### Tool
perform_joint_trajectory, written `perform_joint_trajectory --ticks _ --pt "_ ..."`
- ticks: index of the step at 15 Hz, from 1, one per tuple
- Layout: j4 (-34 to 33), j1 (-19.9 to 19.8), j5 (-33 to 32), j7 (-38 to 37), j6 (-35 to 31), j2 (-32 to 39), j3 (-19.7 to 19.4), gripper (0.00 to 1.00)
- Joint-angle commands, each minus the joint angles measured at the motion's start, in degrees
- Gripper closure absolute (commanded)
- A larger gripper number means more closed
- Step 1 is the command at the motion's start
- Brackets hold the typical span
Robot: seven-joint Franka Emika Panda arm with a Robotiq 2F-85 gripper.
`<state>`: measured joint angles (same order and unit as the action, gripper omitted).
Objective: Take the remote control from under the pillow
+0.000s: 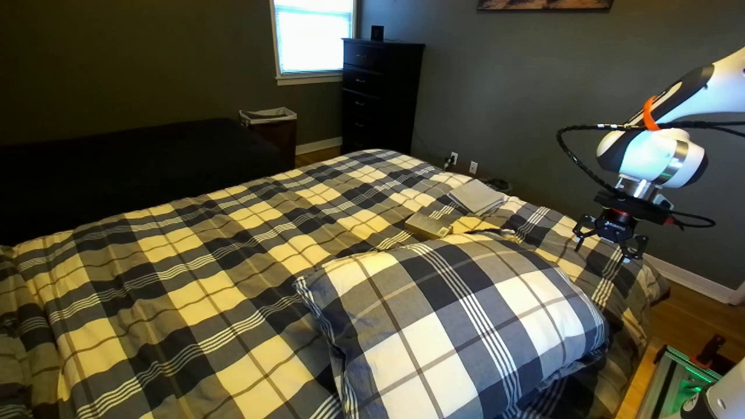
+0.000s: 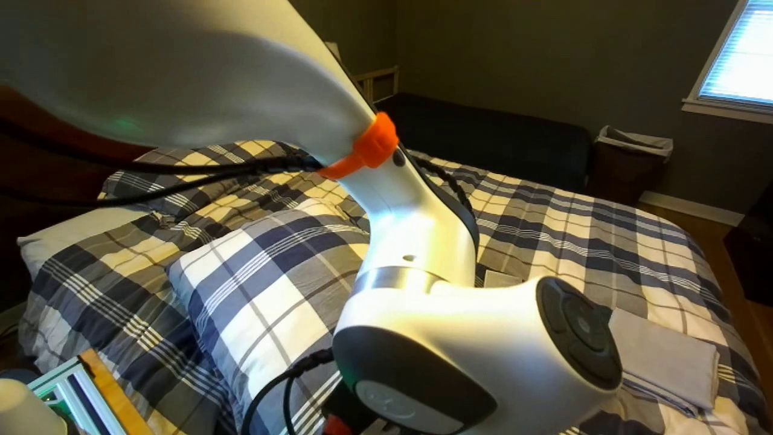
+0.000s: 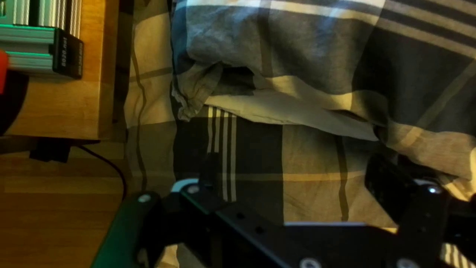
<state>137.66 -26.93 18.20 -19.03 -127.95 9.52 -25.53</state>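
Hanging in the air with the black two-fingered gripper [image 1: 602, 252], above the bed surface [image 1: 215, 291] covered in cream, grey and navy plaid cloth. Holding the jaws spread wide apart. Hovering beside, and apart from, the large plump pillow [image 1: 460, 314] in matching plaid fabric. Looking down, in the wrist view, on the pillow's slack edge, on a pale cloth strip [image 3: 293, 111] showing beneath it, and on dark gaps [image 3: 238, 76] too shadowed to read. Not making out the remote control in any view; being unable to tell whether lying under the pillow. Noting a tan rectangular box [image 1: 428, 226] near the pillow's edge in an exterior view, and a folded light-grey cloth [image 1: 476, 196] farther along. Blocking much of the bed surface in an exterior view with the smooth white robot arm [image 2: 423, 320], wearing an orange band [image 2: 371, 148]. Finding grooved metal rails [image 3: 26, 63], lit green, on a wooden surface [image 3: 55, 108] beside the bed surface.
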Motion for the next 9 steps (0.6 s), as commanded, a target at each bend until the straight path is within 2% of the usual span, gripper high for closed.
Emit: perform_joint_trajectory --ticks 1,4,9 --pt "-4.5 -1.3 4.2 1.9 2.9 7.6 0.1 0.0" --pt "-6.3 -2.1 6.5 1.2 1.9 12.5 0.6 0.0" --pt "-9.6 -4.8 11.7 4.8 2.3 19.6 3.1 0.0"
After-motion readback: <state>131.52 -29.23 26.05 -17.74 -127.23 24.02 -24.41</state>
